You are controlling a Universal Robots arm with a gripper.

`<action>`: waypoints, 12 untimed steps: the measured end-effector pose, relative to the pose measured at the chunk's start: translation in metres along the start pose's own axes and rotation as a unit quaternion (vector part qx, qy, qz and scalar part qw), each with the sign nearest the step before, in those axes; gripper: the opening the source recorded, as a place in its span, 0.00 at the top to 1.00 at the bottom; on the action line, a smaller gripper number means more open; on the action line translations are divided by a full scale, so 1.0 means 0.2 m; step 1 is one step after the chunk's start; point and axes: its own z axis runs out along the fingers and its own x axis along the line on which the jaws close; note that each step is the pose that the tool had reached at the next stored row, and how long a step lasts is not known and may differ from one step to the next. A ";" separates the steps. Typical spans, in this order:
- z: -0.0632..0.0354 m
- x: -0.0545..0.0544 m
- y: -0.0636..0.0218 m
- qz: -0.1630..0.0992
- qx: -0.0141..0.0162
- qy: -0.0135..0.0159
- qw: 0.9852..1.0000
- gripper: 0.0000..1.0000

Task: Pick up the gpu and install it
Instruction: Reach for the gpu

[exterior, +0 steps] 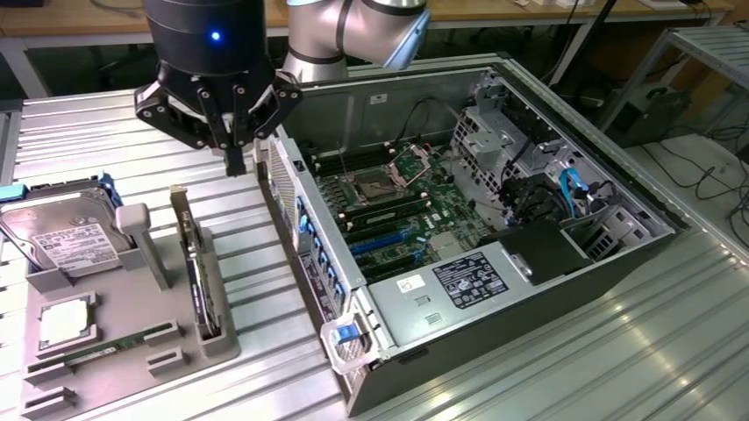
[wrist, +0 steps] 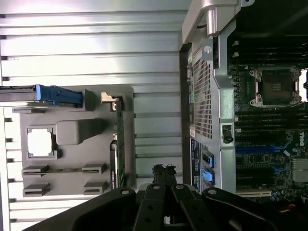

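Exterior view: a ribbed silver metal tabletop (exterior: 655, 351) carries a large open black-and-silver computer case (exterior: 562, 298) across the centre and right of the frame, its green motherboard (exterior: 404, 206) exposed. A grey moulded holder tray (exterior: 220, 346) sits at the lower left. The gpu (exterior: 195, 263) (wrist: 119, 144), a thin flat card, stands on edge in the tray's slot nearest the case. The black claw (exterior: 237, 163) (wrist: 163, 171) hangs in the upper left, raised, up and right of the card and clear of it, fingers pressed together, gripping nothing.
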 end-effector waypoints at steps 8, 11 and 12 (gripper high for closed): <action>-0.002 0.05 -0.027 -0.002 0.000 0.000 1.000 0.89; -0.003 0.07 -0.035 -0.003 0.000 0.000 1.000 0.89; -0.003 0.07 -0.037 -0.003 0.000 0.000 1.000 0.89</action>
